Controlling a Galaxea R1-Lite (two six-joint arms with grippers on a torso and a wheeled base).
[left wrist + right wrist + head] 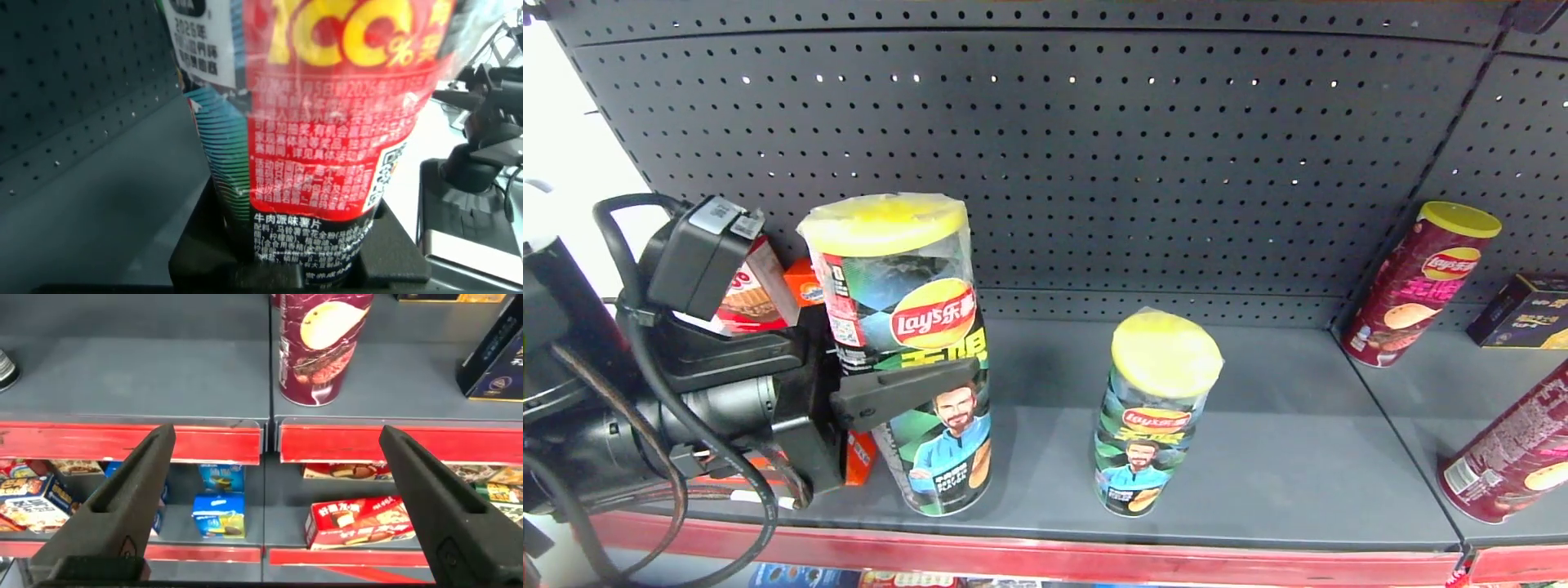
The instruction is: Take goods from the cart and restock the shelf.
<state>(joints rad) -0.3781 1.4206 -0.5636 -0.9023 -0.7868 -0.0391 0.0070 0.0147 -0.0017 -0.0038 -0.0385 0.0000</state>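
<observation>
A tall chips can (907, 327) with a yellow lid and green-blue print is held upright above the front left of the grey shelf (1282, 457). My left gripper (907, 390) is shut on its middle, one finger (894, 396) across its front. In the left wrist view the can (319, 122) fills the space between the jaws of the left gripper (294, 265). A second, matching can (1156, 412) stands free to its right. My right gripper (278, 514) is open with nothing in it, in front of the shelf's red front strip (204, 441), below a maroon can (323, 343).
Red and orange boxes (768, 286) sit behind the left gripper. On the neighbouring shelf section a maroon can (1421, 282) stands at the back, another (1511, 453) stands near the front, and a dark box (1523, 310) sits at the far right. Biscuit boxes (221, 510) fill the lower shelf.
</observation>
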